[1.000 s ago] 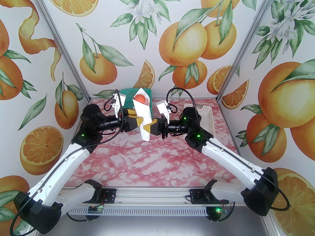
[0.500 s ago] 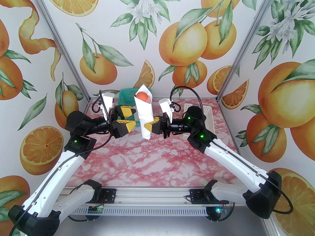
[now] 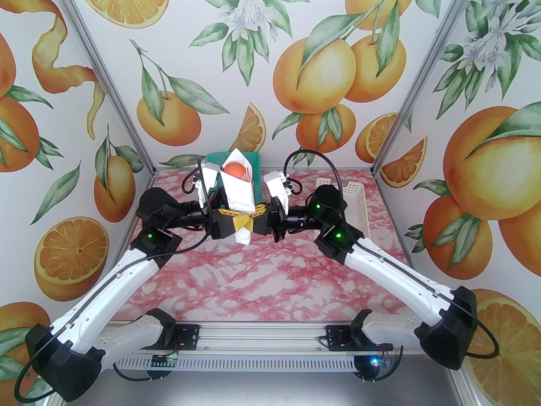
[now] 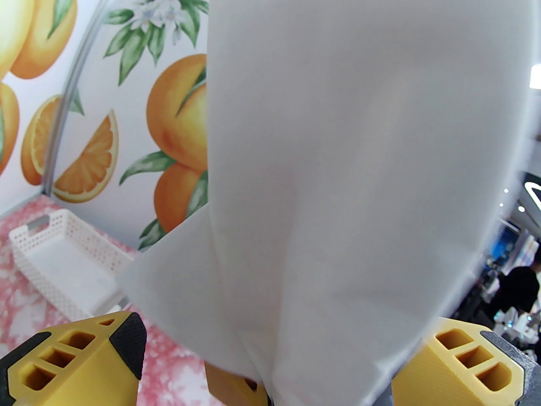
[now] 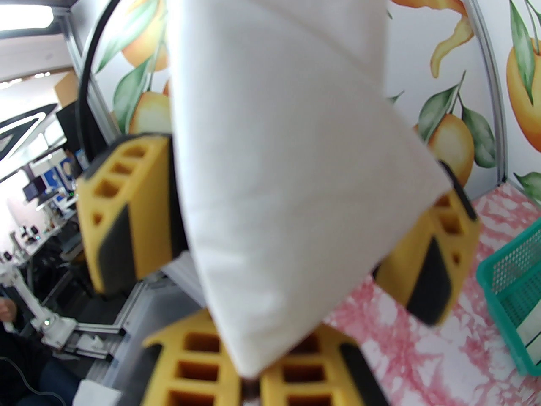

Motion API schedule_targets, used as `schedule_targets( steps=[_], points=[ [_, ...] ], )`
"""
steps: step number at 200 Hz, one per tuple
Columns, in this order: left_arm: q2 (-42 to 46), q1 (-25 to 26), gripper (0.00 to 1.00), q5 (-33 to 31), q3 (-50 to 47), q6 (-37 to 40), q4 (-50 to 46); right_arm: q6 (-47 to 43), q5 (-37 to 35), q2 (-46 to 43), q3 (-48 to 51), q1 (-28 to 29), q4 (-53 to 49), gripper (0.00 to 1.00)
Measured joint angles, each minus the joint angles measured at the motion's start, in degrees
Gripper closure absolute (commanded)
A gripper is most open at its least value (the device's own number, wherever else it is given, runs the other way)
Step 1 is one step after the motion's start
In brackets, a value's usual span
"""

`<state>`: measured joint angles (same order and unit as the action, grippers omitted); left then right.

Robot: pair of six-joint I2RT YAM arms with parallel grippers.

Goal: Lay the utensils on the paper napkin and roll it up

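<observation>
While in right claw [image 5: 253, 374], paper napkin [image 3: 239, 188] inside wide left claw [image 4: 279, 353].

No writing, label, brand mark or number can be read anywhere. The paper napkin [image 3: 239, 190] is plain white, the white basket [image 4: 63, 248] and the green basket [image 5: 513, 277] bear no lettering, and the walls [image 3: 270, 57] carry only printed oranges, leaves and blossoms.
</observation>
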<state>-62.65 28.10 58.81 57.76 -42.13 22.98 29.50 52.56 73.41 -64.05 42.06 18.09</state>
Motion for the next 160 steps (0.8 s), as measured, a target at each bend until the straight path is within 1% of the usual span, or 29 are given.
schedule_targets(
  steps=[15,24,47,74,102,135,160],
  points=[
    [-0.28,0.57,0.1,0.81,-0.02,-1.03,1.64,0.0,0.0,0.26,0.0,0.04,-0.02,1.0],
    [-0.28,0.81,0.13,1.25,-0.02,-1.38,2.67,0.0,0.0,0.31,-0.02,0.04,-0.02,1.0],
    [-0.35,0.83,0.23,1.4,-0.02,-2.45,4.07,-0.02,0.15,0.31,-0.09,0.26,0.09,1.0],
    [-0.39,0.85,0.36,1.46,0.0,-2.8,4.98,-0.81,0.15,0.17,-0.09,0.42,-0.66,1.0],
    [-0.39,0.94,0.44,1.62,0.15,-2.54,5.09,-2.14,-0.52,-0.7,-0.07,0.42,-2.64,1.0],
    [-0.39,0.96,0.56,1.66,0.37,-2.43,5.05,-3.61,-1.7,-2.73,0.15,0.42,-4.66,1.0],
    [-0.39,0.96,0.62,1.66,0.52,-2.32,5.01,-5.25,-2.45,-3.45,0.15,0.42,-7.28,1.0]
  ],
)
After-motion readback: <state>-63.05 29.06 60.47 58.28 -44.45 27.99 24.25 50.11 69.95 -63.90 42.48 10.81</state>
